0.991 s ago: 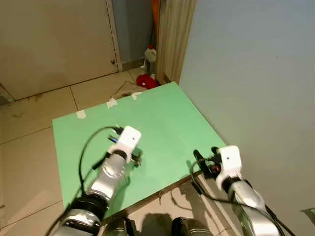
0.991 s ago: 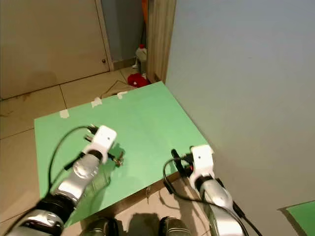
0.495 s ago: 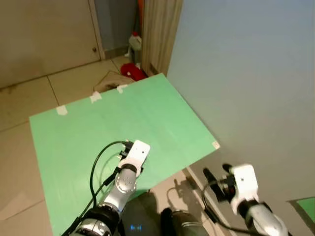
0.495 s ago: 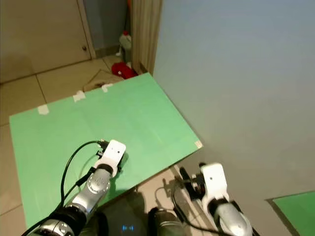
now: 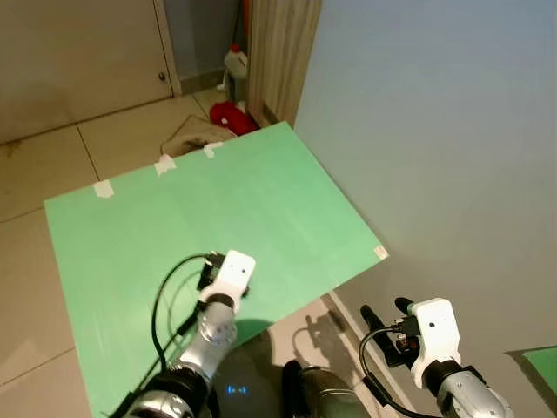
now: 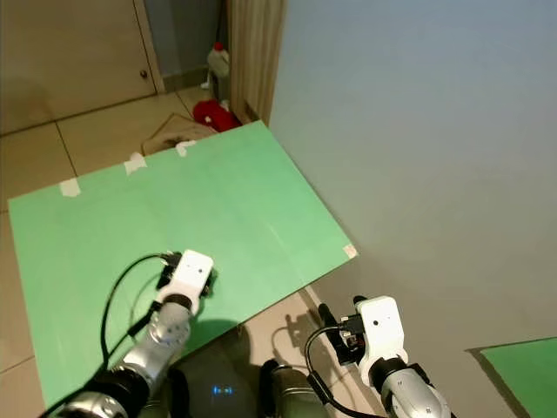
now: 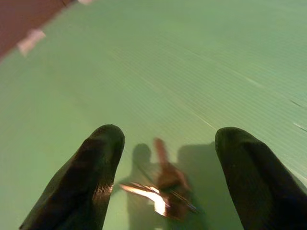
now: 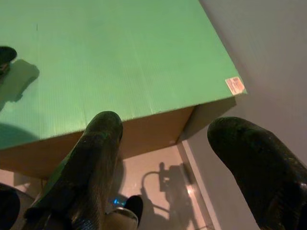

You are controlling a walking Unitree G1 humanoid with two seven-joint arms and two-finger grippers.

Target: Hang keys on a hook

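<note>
We hold left claw (image 7: 165, 158) spread over small metal bunch of keys (image 7: 160, 189) on green-topped table (image 5: 261, 200); descend centred, close on ring. Right claw (image 8: 182, 158) spread, idle.

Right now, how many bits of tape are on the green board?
4. Three tape bits sit along the board's far edge; one on the near corner by the wall. The left arm may hide more.

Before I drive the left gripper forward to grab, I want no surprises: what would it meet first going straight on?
Most likely the bare green board beyond the keys, which lie below the left gripper's path; depth is unclear.
</note>
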